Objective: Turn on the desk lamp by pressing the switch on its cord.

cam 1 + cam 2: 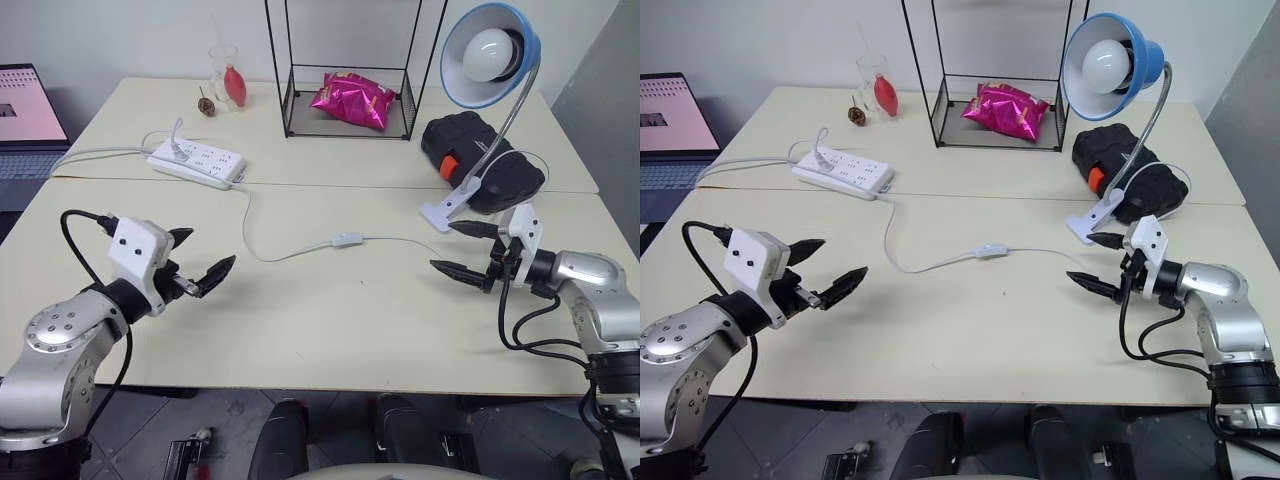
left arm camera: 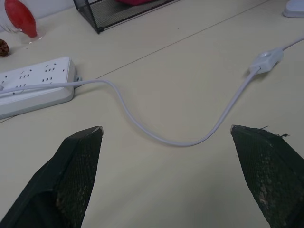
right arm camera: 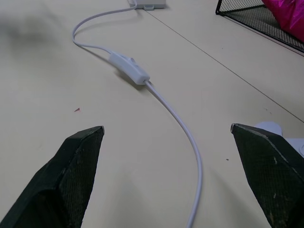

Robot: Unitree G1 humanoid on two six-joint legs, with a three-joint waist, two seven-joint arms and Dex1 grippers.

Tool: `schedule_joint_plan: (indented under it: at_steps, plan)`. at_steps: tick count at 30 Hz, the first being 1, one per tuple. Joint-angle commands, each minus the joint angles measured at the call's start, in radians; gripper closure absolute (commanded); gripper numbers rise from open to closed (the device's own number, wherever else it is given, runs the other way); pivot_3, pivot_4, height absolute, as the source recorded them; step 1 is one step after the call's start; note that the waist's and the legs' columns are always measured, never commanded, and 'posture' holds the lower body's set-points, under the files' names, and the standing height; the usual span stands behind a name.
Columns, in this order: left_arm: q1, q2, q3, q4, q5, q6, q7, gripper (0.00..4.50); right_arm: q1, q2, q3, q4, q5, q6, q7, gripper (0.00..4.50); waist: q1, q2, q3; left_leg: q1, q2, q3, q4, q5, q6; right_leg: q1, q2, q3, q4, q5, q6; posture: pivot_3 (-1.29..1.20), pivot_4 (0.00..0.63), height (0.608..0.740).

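Switch (image 1: 347, 240) flat on bench (image 1: 330, 330) mid-centre, on cord (image 1: 270, 255); desk lamp (image 1: 490, 60) at 2 o'clock, unlit. Left gripper (image 1: 205, 262) and right gripper (image 1: 462, 250) both empty, fingers apart, well clear. Risks: light switch skidding under push; finger snagging cord; power strip (image 1: 197, 163) mistaken for target.

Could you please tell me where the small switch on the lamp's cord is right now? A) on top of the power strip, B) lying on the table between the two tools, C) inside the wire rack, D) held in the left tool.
B: the switch lies flat on the table, with the open left tool and open right tool on either side, neither touching it.
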Motion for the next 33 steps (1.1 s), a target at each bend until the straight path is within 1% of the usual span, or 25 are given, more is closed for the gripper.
schedule_joint_plan:
  at_steps: [1,4,8,9,11,16,19,22,28,31,33]
  plan:
    - [0.004,0.014,0.021,-0.038,-0.017,0.002,-0.012,0.01,-0.029,0.002,-0.005,-0.011,-0.005,-0.025,0.005,0.0,0.0,0.0,0.0,0.0,0.0,0.0,0.0,0.0,0.0,0.0,0.0,0.0,0.0,0.0,0.0,0.0,0.15,0.74]
    - [-0.001,0.026,0.013,-0.038,-0.001,0.024,-0.001,0.01,-0.03,0.008,-0.001,-0.021,-0.009,-0.02,-0.001,0.0,0.0,0.0,0.0,0.0,0.0,0.0,-0.001,0.0,0.0,0.0,0.0,0.0,0.0,0.0,0.0,0.0,0.15,0.74]
    - [-0.009,0.035,-0.015,-0.026,0.046,-0.01,-0.002,0.01,-0.024,0.016,0.002,-0.051,-0.009,0.009,-0.019,0.0,0.0,0.0,0.0,0.0,0.0,0.0,-0.001,0.0,0.0,0.0,0.0,0.0,0.0,0.0,0.0,0.0,0.15,0.74]
    - [-0.014,0.031,-0.016,-0.024,0.037,-0.026,-0.018,0.01,-0.022,0.017,0.001,-0.061,-0.007,0.016,-0.024,0.0,0.0,0.0,0.0,0.0,0.0,0.0,-0.001,0.0,0.0,0.0,0.0,0.0,0.0,0.0,0.0,0.0,0.15,0.74]
    - [-0.034,-0.001,0.007,-0.028,-0.03,-0.023,-0.038,0.01,-0.017,0.019,-0.001,-0.079,-0.007,0.03,-0.031,0.0,0.0,0.0,0.0,0.0,0.0,0.0,-0.001,0.0,0.0,0.0,0.0,0.0,0.0,0.0,0.0,0.0,0.15,0.74]
    - [-0.064,-0.021,0.0,0.006,-0.036,-0.074,-0.051,0.01,-0.008,0.028,-0.003,-0.132,0.001,0.083,-0.06,0.0,0.001,0.0,0.0,0.0,0.0,0.0,-0.001,0.0,0.0,0.0,0.0,0.0,-0.001,0.0,0.0,0.0,0.15,0.74]
    - [-0.089,-0.02,-0.047,0.039,-0.02,-0.097,-0.073,0.01,0.022,0.017,-0.006,-0.198,0.014,0.134,-0.065,0.0,0.001,0.0,0.0,0.0,0.0,0.0,-0.001,0.0,0.0,0.0,0.0,0.0,-0.001,0.0,0.0,0.0,0.15,0.74]
    - [-0.132,-0.038,-0.103,0.083,-0.003,-0.114,-0.08,0.01,0.056,0.031,-0.016,-0.275,0.009,0.168,-0.119,0.0,0.001,0.0,0.0,0.0,0.0,-0.001,-0.001,0.0,0.0,0.0,0.0,0.0,-0.001,0.0,0.0,0.0,0.15,0.74]
    - [-0.26,-0.087,-0.197,0.226,-0.039,-0.079,-0.147,0.01,0.083,0.063,-0.011,-0.46,0.036,0.364,-0.267,0.0,0.001,0.0,0.0,0.0,-0.001,-0.001,-0.001,0.0,0.0,0.0,0.0,-0.001,-0.001,0.0,0.001,0.0,0.15,0.74]
    - [-0.331,-0.107,-0.251,0.318,-0.044,-0.068,-0.208,0.01,0.092,0.072,-0.018,-0.563,0.087,0.478,-0.321,0.0,0.001,0.0,0.0,0.0,-0.001,-0.001,-0.001,0.0,0.0,0.0,0.001,-0.001,0.0,0.0,0.001,0.0,0.15,0.74]
    - [-0.402,-0.132,-0.291,0.412,-0.036,-0.067,-0.248,0.01,0.101,0.068,-0.03,-0.629,0.131,0.559,-0.35,0.0,0.001,0.0,0.0,-0.001,-0.001,-0.002,-0.001,0.0,0.0,0.0,0.001,-0.001,0.0,0.0,0.001,0.0,0.15,0.74]
